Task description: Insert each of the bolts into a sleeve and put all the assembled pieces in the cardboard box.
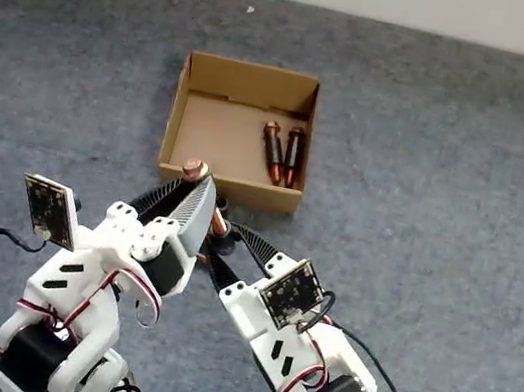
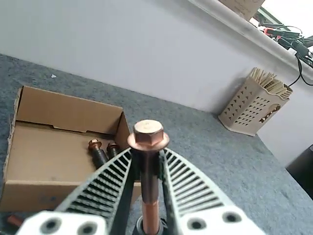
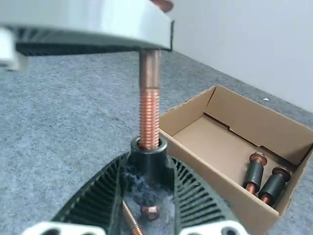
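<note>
Left hand (image 2: 146, 152) clamps a copper bolt (image 2: 148, 136), threads entering the black sleeve (image 3: 147, 157) right hand (image 3: 148, 165) grips.

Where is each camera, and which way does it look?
High view: above the table, looking down at the cardboard box, left arm and right arm.
Left wrist view: on the left wrist, looking along the left jaws, shut on the bolt, toward the box.
Right wrist view: on the right wrist, looking past the right jaws, shut on the sleeve, toward the box; the left jaws hold the bolt over it.
Shared: all three show the box holding two assembled pieces; both wrist views, the bolt.
</note>
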Tool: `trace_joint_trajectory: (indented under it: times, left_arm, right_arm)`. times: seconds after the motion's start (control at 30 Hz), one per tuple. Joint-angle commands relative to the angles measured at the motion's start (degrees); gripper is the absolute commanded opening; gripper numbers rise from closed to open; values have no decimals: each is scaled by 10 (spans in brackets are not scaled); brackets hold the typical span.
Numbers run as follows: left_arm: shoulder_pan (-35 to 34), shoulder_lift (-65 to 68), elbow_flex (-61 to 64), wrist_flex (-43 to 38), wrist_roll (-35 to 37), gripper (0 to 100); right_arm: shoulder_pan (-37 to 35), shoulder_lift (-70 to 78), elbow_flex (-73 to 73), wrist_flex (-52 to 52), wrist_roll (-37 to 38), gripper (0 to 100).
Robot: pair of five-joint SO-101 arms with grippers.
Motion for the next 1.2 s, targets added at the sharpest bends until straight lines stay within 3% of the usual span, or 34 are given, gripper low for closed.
trace_joint_trajectory:
  times: [0.0, 0.13, 0.4, 0.5, 0.67, 1.17]
  left_arm:
    - [13, -2, 1, -18, 3, 5]
    - [10, -2, 27, -15, -58, 5]
    - [15, -3, 74, -15, -271, 5]
    - [12, -3, 74, -14, -316, 5]
    - [9, -3, 72, 8, -317, 78]
    - [9, -3, -130, 274, -316, 218]
  right_arm:
    - [-5, 0, 73, -12, 7, 5]
    - [-3, -3, 73, -12, 7, 5]
    - [-2, 0, 74, -12, 7, 5]
    - [-1, 0, 74, -12, 7, 5]
    - [-1, 1, 74, -12, 5, 5]
    - [11, 1, 75, 7, 4, 5]
